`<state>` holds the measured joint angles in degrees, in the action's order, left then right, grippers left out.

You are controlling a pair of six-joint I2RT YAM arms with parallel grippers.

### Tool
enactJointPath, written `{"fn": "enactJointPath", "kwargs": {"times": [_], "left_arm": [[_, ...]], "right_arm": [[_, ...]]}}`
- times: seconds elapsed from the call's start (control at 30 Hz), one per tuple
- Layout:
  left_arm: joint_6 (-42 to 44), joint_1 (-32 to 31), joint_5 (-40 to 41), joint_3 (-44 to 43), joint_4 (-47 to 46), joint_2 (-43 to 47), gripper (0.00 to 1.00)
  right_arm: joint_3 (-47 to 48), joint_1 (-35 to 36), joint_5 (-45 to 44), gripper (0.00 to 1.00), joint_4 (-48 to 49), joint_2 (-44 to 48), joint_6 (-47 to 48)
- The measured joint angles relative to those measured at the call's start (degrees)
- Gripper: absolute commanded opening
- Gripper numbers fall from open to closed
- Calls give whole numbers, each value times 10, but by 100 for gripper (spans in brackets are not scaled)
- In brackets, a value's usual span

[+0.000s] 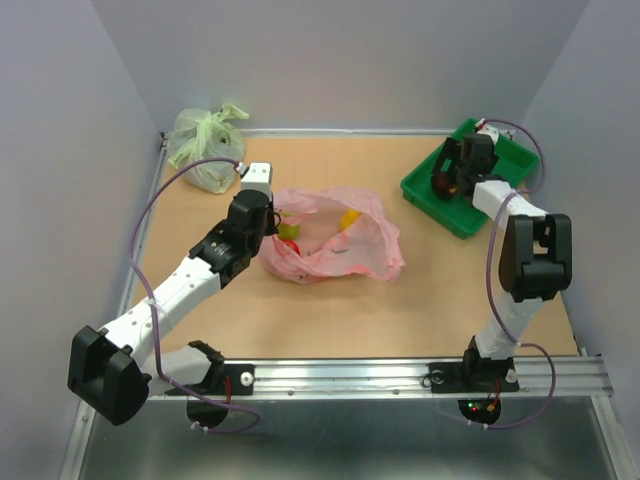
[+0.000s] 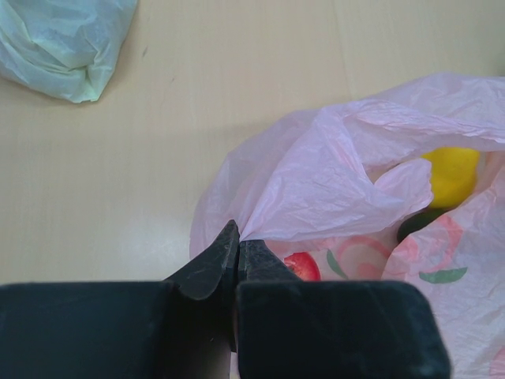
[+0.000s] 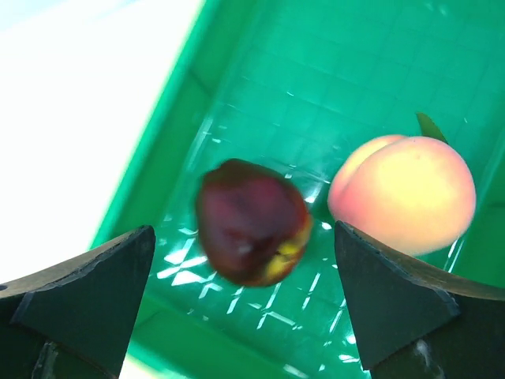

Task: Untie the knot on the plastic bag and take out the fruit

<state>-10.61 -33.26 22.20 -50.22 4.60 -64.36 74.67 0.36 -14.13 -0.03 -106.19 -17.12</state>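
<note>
One thin, crinkly, translucent pink plastic bag

Ahead and right of the left end effector, the pink bag blocks the way, its film pinched in the closed fingers. To the left, bare counter lies free as far as the green bag. The right end effector has its fingers wide apart: a blurred dark fruit fills the gap, the peach sits by the right finger, and the tray wall closes the left side.
</note>
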Motion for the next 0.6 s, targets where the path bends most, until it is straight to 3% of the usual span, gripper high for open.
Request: {"fn": "enactJointPath", "kwargs": {"times": [0.27, 0.4, 0.6], "left_arm": [[0, 3, -16, 0, 0, 0, 0], [0, 3, -26, 0, 0, 0, 0], [0, 3, -34, 0, -1, 0, 0]], "right_arm": [[-35, 22, 101, 99, -5, 155, 23], [-45, 94, 156, 91, -3, 221, 49], [-55, 246, 216, 81, -4, 245, 72]]}}
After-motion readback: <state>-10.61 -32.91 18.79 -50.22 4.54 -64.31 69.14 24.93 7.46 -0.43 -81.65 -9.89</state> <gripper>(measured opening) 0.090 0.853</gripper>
